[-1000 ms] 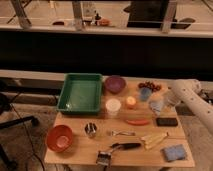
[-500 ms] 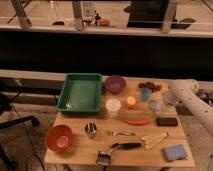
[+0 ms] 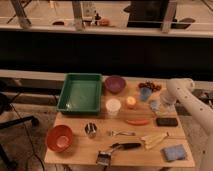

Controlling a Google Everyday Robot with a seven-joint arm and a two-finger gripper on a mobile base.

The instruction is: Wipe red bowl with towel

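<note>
Wooden table (image 3: 80, 152); bent arm (image 3: 182, 90), tool (image 3: 159, 106) low beside blue cup (image 3: 145, 93)

Your wooden table (image 3: 80, 151) is pretty packed: green tray (image 3: 80, 93) back left with a purple bowl (image 3: 115, 84) beside it, red bowl (image 3: 59, 138) front left, blue towel (image 3: 174, 152) front right. A white cup (image 3: 113, 107), metal cup (image 3: 90, 130), fork (image 3: 120, 133) and brush (image 3: 114, 150) sit in between. The gripper (image 3: 159, 105) hangs over the right side, near the blue cup (image 3: 145, 94).
</note>
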